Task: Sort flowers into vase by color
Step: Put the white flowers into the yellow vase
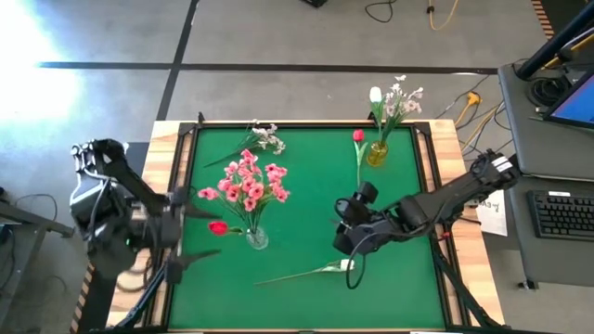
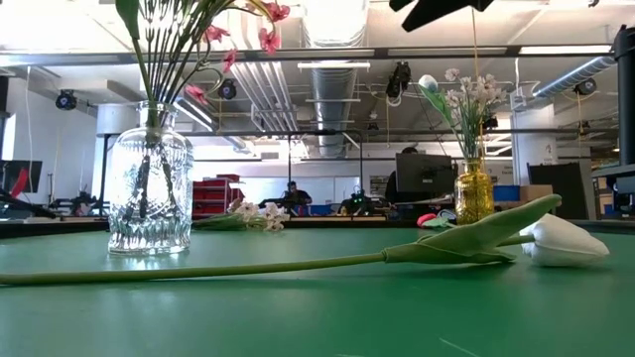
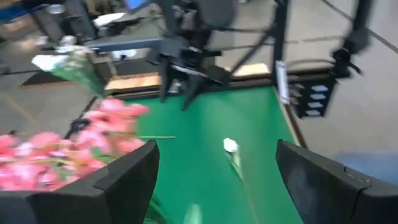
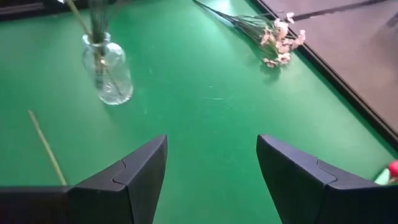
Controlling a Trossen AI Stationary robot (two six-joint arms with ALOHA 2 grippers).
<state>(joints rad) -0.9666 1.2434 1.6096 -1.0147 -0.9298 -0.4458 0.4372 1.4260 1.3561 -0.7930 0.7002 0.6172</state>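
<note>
Green table [image 1: 306, 204], white tulip [image 1: 311, 272] just below open R gripper [image 1: 345, 243]

Pink sprays [image 1: 246, 183] stand in a glass vase [image 1: 257, 238]; 1 white tulip [image 1: 320, 270] lies flat nearby.

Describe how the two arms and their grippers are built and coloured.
Both arms are dark, jointed and bulky. The left arm carries looping black cables near its base. The right arm bears a white marking near its shoulder. Each gripper has two broad, angular black fingers.
</note>
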